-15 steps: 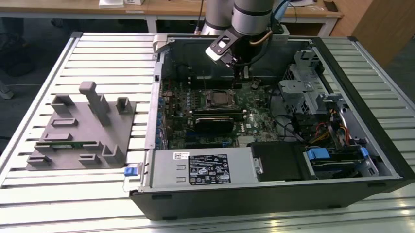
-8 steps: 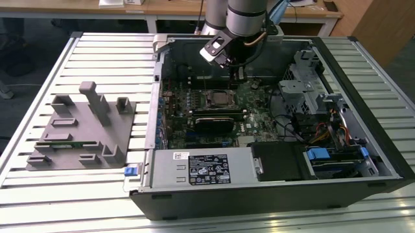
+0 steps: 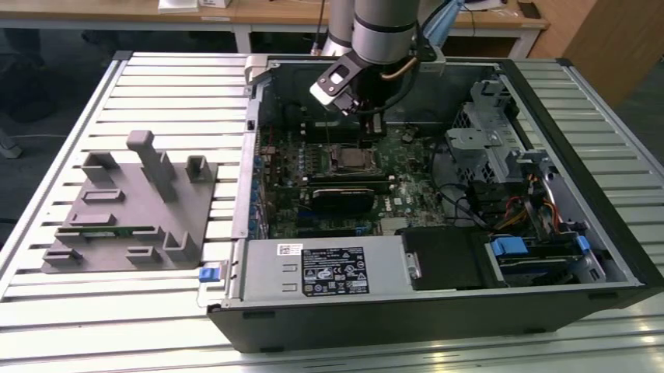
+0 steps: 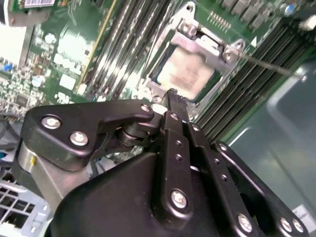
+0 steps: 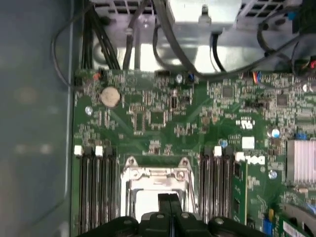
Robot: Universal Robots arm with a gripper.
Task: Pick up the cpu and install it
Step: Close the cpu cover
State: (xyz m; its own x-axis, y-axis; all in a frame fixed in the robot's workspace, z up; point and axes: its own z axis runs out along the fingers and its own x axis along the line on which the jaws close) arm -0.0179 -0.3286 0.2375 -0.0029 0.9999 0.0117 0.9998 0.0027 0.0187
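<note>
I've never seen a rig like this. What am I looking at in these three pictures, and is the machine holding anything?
A robot arm reaches into an open computer case on a slatted table. The exterior view is from a camera off the arm; both wrist views come from cameras on the arm, looking past its black gripper. The gripper is shut, holding nothing visible, close to the cpu, the silvery square sitting in a metal frame on the green board. A grey tray lies at the exterior view's left.

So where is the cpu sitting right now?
In both wrist views the cpu lies flat inside the metal socket frame, between the memory slots, with the gripper right by its edge.
</note>
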